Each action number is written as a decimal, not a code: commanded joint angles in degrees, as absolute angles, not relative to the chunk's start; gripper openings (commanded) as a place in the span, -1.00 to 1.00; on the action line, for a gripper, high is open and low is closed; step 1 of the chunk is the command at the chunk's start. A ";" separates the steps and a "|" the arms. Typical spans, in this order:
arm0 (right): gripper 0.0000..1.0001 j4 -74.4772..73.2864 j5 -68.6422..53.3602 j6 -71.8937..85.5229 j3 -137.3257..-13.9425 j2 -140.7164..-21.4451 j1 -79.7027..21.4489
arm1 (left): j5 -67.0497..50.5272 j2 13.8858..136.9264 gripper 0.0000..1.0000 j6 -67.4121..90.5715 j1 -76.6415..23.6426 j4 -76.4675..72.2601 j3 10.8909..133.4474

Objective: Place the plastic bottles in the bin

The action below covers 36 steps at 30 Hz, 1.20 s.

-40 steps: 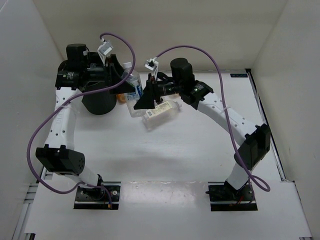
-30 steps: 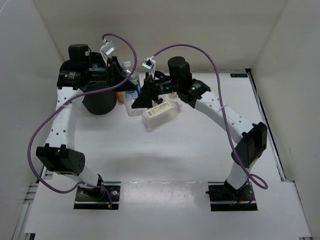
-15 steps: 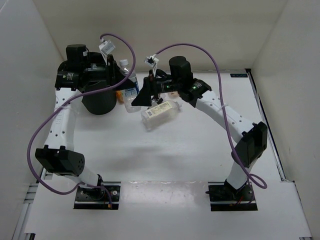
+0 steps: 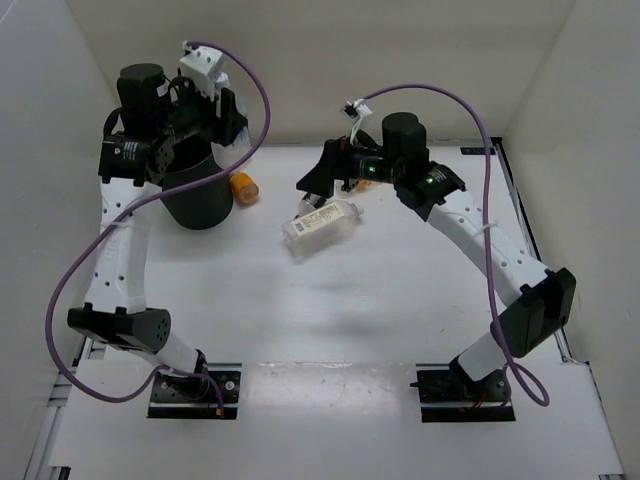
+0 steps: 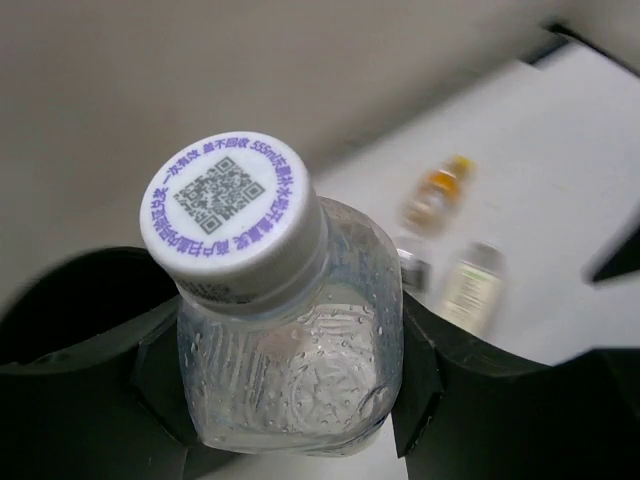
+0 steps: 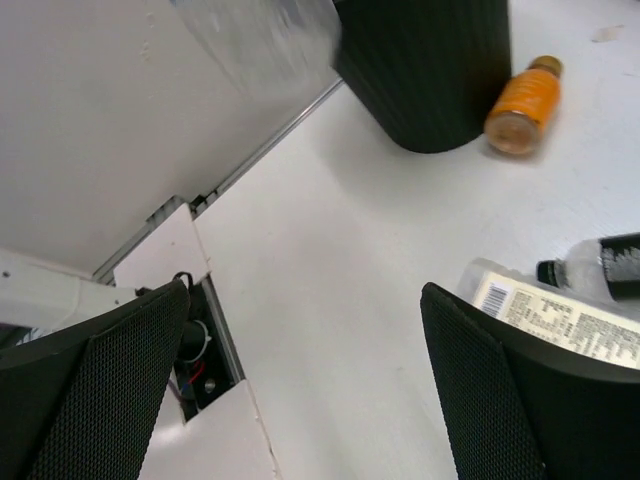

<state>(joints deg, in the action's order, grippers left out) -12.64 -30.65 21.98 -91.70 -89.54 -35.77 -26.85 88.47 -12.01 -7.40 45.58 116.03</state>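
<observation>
White cap (image 5: 232, 205) of clear bottle (image 5: 300, 370): QR code printed at centre, ringed by small purple Chinese characters. "555ml" is made out among them; the rest cannot be read with certainty.

White-labelled bottle (image 6: 560, 325), lying toward the far edge of the counter (image 6: 330, 300): barcode and lines of fine print noted, too small to be read.

Dark-labelled bottle (image 6: 622, 262): white lettering seen, illegible.

Looks like a robotics lab test cell to me, not anybody's home. Plain white bench (image 4: 340, 310) boxed in by bare white walls (image 4: 400, 70), with a left arm (image 4: 115, 260) and right arm (image 4: 480, 235) bolted down on metal base plates (image 4: 466, 392) at the near edge, purple cables (image 4: 57, 300) looping off them. Stuff on it reads as props: a black bin (image 4: 195, 205) and a few plastic bottles (image 4: 322, 222).
</observation>
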 commanded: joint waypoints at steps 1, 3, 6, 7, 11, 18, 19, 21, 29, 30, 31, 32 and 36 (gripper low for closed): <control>1.00 -13.97 -28.56 20.92 -90.27 -87.28 -35.68 | 1.28 87.09 -0.80 -18.53 -8.09 38.87 122.51; 1.00 -13.97 -28.04 20.39 -88.95 -86.66 -35.68 | 11.05 87.97 -0.80 -24.04 -8.09 35.87 121.04; 1.00 -13.97 -28.04 20.39 -87.54 -86.13 -35.68 | 13.45 91.75 -0.80 -26.81 -4.76 34.10 119.71; 1.00 -13.97 -28.04 20.39 -86.93 -86.13 -35.68 | 12.75 92.80 -0.80 -27.59 -3.96 34.10 118.75; 1.00 -14.50 -28.04 19.86 -85.17 -85.00 -35.68 | 6.60 98.42 -0.80 -27.52 -1.67 34.10 117.33; 1.00 -16.26 -25.41 18.72 -80.43 -80.86 -35.68 | 4.57 107.13 -0.62 -21.54 2.28 34.10 121.46; 1.00 -16.26 -24.53 18.11 -79.81 -79.82 -35.68 | 4.57 107.14 -0.56 -21.53 2.29 34.10 121.46; 1.00 -16.79 -23.91 18.11 -78.06 -79.02 -35.68 | 4.57 107.75 -0.24 -19.79 2.99 34.10 119.45; 1.00 -17.31 -20.31 19.94 -76.20 -78.57 -35.68 | 1.15 105.65 0.51 -15.21 6.23 34.10 111.89; 1.00 -17.92 -19.26 20.65 -76.20 -78.57 -35.68 | 1.14 104.86 0.56 -15.21 6.24 34.10 111.36; 1.00 -18.97 -17.94 21.26 -76.72 -79.27 -35.68 | 1.14 104.85 0.65 -15.21 6.24 34.10 110.49; 1.00 -18.98 -15.84 21.27 -76.73 -79.28 -35.68 | 0.62 104.07 0.67 -15.21 6.24 34.10 110.48; 1.00 -19.59 -15.03 21.80 -76.73 -79.28 -35.68 | 0.62 102.92 1.00 -15.21 6.24 34.10 109.34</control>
<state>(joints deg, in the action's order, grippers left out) -19.20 -17.80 21.04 -76.16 -79.24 -35.64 2.07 109.10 -16.05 6.48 35.09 109.54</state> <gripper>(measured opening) 0.996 0.982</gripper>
